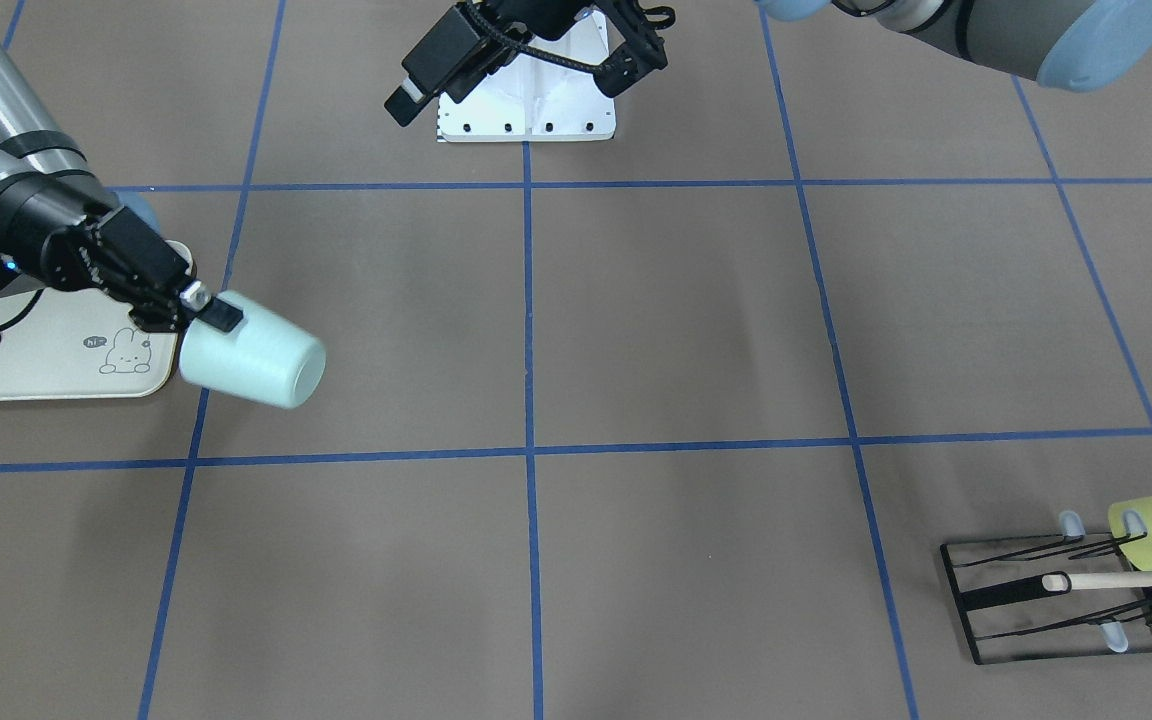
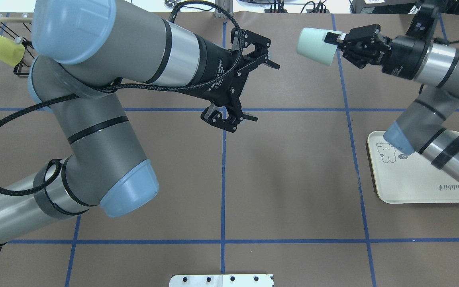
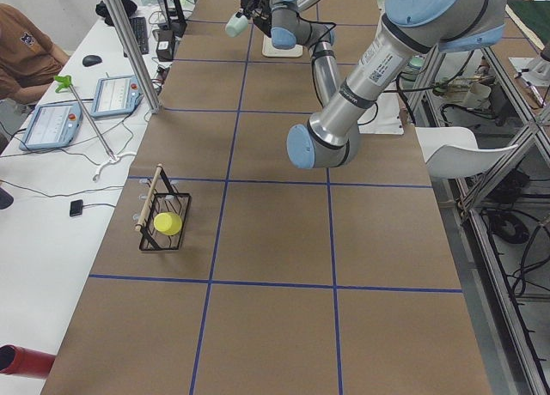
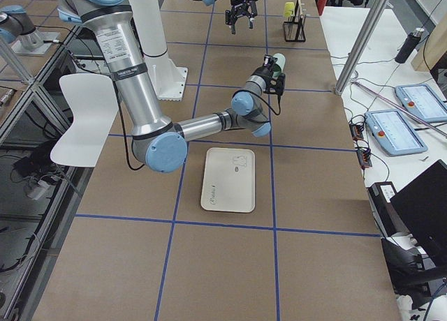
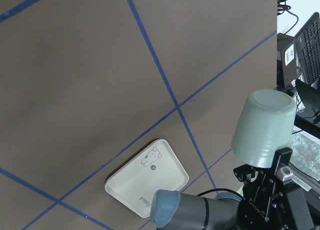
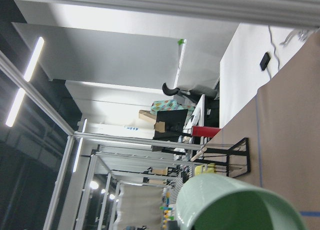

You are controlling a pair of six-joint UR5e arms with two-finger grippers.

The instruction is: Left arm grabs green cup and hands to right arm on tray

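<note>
— Over the far right of the surface, out past the tray: any grip on the green cup?
— Yes, pinched at the rim by the right claw. Hangs in the air, touching nothing else.
— Lying which way?
— On its side, long axis about level. Closed base aimed at the middle of the surface, mouth back toward the wrist of the right arm.
— And the left claw?
— Spread wide, empty, well apart from the cup, near the centre line.
— Nearer of the two, then?
— The right, plainly. Looks like hand-over done, placing not yet.
— Tray from the cup?
— Lower, and back toward the robot's base, flat on the surface. Probably calls for drawing the cup back and down, and tipping that level axis toward upright before letting go
</note>
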